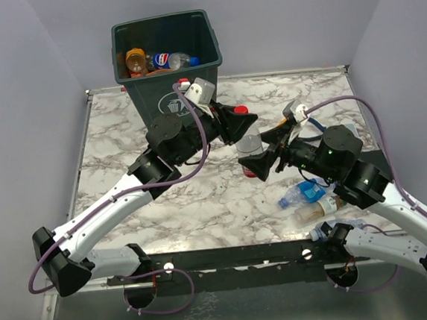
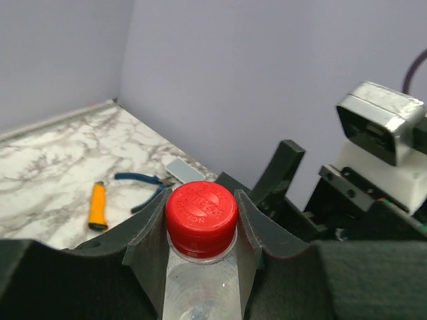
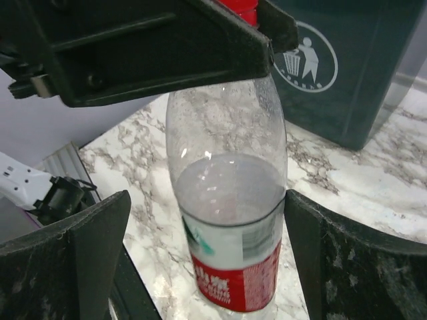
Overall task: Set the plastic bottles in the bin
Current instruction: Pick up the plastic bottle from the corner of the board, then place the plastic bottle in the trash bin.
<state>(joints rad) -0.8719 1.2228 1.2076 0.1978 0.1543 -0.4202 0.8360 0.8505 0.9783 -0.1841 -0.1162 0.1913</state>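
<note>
1. The left tool [image 2: 201, 223] was clamped on the bottle [image 3: 227, 200] at its neck, just under the red cap [image 2: 201, 208].
2. The bottle hung upright over the middle of the bench [image 1: 202, 198], held clear of it.
3. The right tool [image 3: 207, 253] gaped apart, one finger on each side of the body, touching neither.
4. The bin [image 1: 170, 96] sat near, at the far edge.
5. The bottle looked part-filled, so bottom-heavy. Its thin walls would likely dent and slip, so the stiff neck seemed the surest hold.
</note>
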